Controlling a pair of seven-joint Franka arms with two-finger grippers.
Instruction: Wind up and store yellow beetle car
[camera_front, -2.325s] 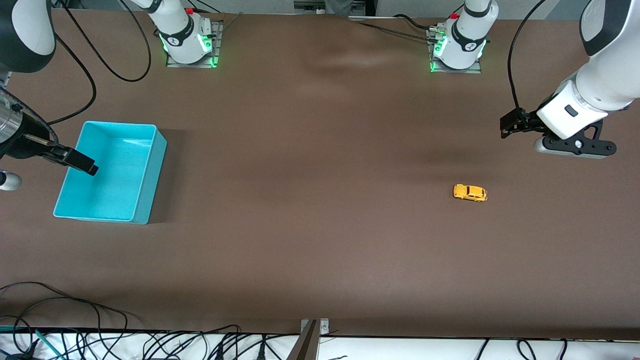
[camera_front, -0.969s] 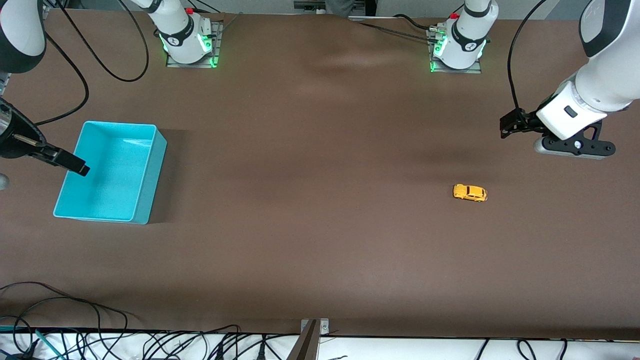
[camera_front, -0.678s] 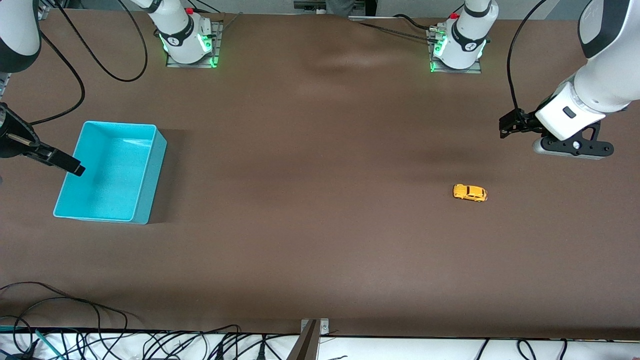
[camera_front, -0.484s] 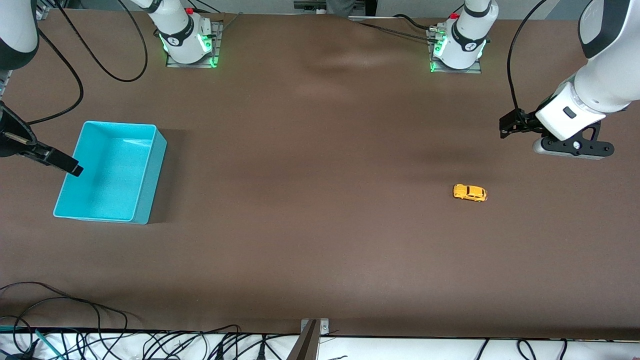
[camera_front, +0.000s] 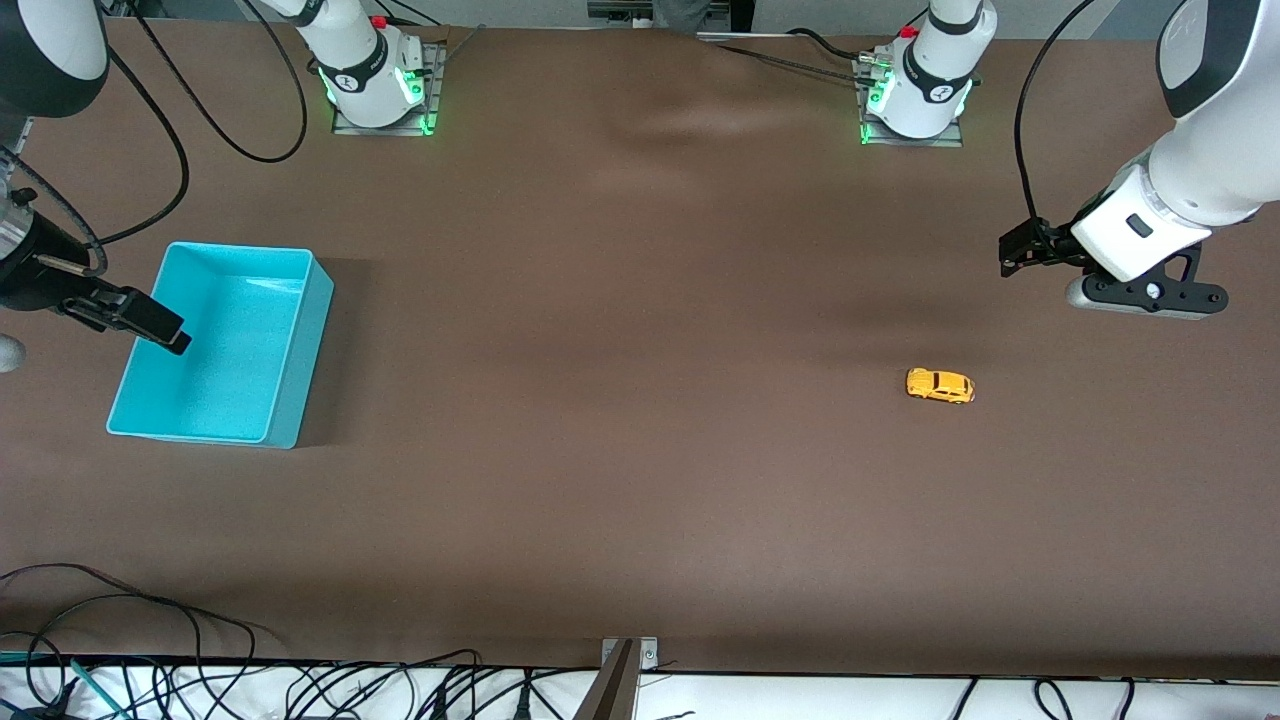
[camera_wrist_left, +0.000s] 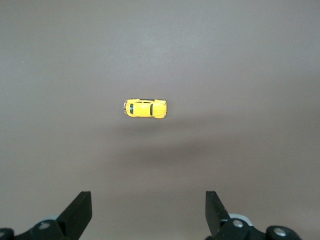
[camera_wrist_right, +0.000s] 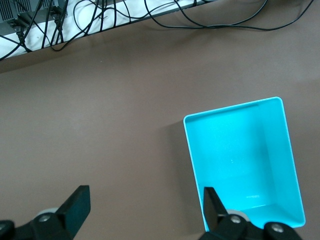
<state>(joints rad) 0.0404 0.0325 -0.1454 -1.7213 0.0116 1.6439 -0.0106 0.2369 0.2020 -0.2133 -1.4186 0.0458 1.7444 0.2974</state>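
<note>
The yellow beetle car (camera_front: 940, 385) stands alone on the brown table toward the left arm's end, also seen in the left wrist view as the car (camera_wrist_left: 145, 108). My left gripper (camera_front: 1145, 293) hangs high over bare table beside the car, toward the left arm's end. In its wrist view, the left gripper (camera_wrist_left: 148, 205) is open and holds nothing. My right gripper (camera_wrist_right: 145, 202) is open and holds nothing. It hangs over the table just outside the turquoise bin (camera_wrist_right: 287, 150), with one finger (camera_wrist_right: 212, 202) by the bin's wall.
The turquoise bin (camera_front: 300, 340) sits toward the right arm's end and holds nothing. Cables (camera_front: 150, 620) lie along the table edge nearest the front camera. Both arm bases (camera_front: 375, 75) stand at the table's back edge.
My right arm rose a little and shifted slightly sideways. The left arm shifted only slightly. The car has not moved.
</note>
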